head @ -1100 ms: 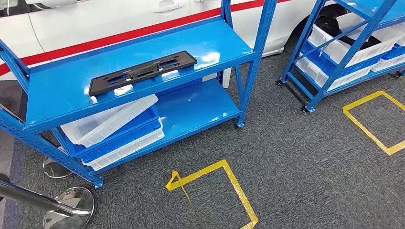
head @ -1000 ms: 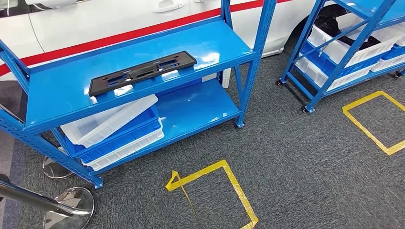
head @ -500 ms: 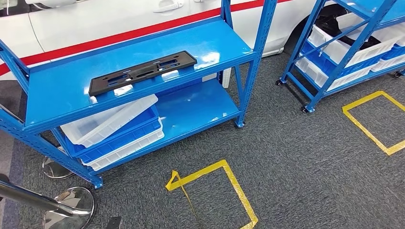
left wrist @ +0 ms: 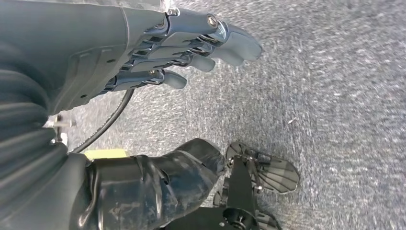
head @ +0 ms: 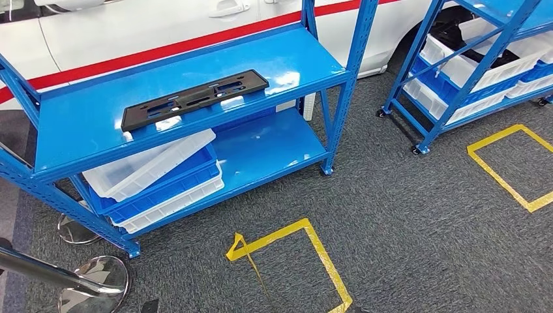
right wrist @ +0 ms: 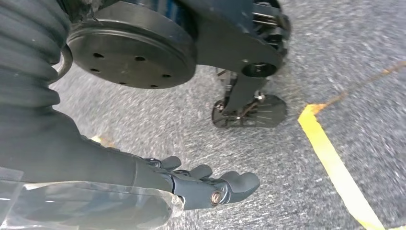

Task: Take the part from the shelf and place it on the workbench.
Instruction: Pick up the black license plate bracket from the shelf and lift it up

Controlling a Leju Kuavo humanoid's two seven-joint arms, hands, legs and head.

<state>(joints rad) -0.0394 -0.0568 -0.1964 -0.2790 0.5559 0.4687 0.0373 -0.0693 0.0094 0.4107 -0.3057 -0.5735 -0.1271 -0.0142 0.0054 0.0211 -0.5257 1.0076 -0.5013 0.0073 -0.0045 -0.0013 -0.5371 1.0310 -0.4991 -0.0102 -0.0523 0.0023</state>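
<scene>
The part [head: 194, 98] is a long flat black plate with slots. It lies alone on the upper deck of the blue shelf [head: 78, 134], near that deck's front edge, in the head view. My left hand [left wrist: 191, 48] hangs low over the grey carpet with its fingers stretched out and apart, holding nothing. My right hand [right wrist: 206, 184] also hangs over the carpet, fingers extended and empty, near a strip of yellow tape [right wrist: 335, 163]. Both hands are far below the part.
White and blue trays [head: 153, 176] are stacked on the lower deck. A white car [head: 130, 32] stands behind the shelf, and a second blue rack [head: 456, 72] with bins at the right. Yellow tape squares [head: 297, 257] mark the carpet. Chrome post bases [head: 94, 280] stand at lower left.
A small dark tip has come into the head view at the bottom edge, left of the yellow square. The part and the shelf have not moved.
</scene>
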